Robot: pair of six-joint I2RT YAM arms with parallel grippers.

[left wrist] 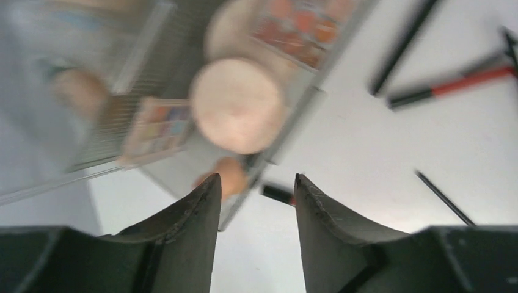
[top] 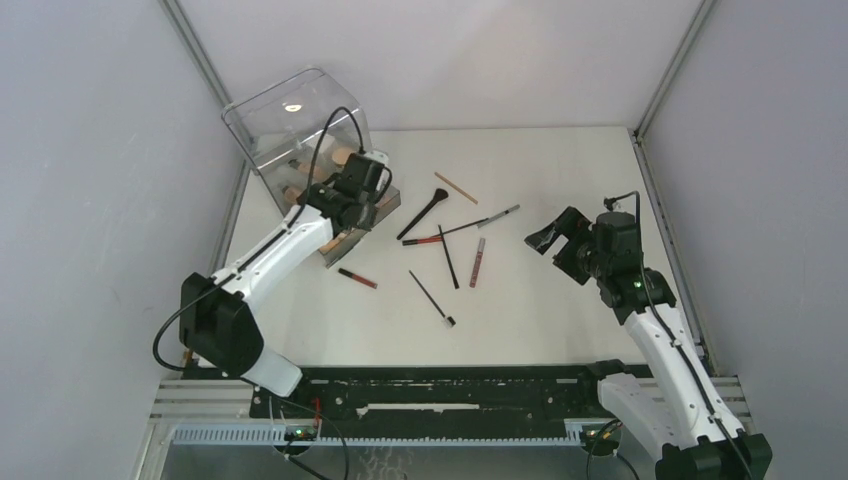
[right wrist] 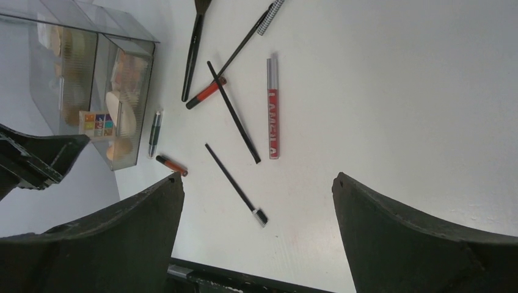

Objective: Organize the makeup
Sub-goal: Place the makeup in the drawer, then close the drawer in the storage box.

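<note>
1. Left arm [top: 275, 248]: shows smooth white link shells between bulky black joint housings.
2. Right arm [top: 665, 345]: matches in build, with white shells and black joints; bears a small green light [top: 637, 286] on the upper black housing.
3. Left cable [top: 345, 108]: runs thin and black, arching in a loop above the wrist; loops again beside the shoulder joint.
4. Right cable [top: 688, 362]: lies black along the white lower link; curls short over the wrist block.
5. Left gripper [left wrist: 256, 183]: shows two matte dark fingers [left wrist: 183, 238], curved, tapering to narrow tips, with slightly rough edges.
6. Right gripper [right wrist: 258, 177]: shows the same dark fingers [right wrist: 421, 238], broad at the root, with a finely grained surface.
</note>
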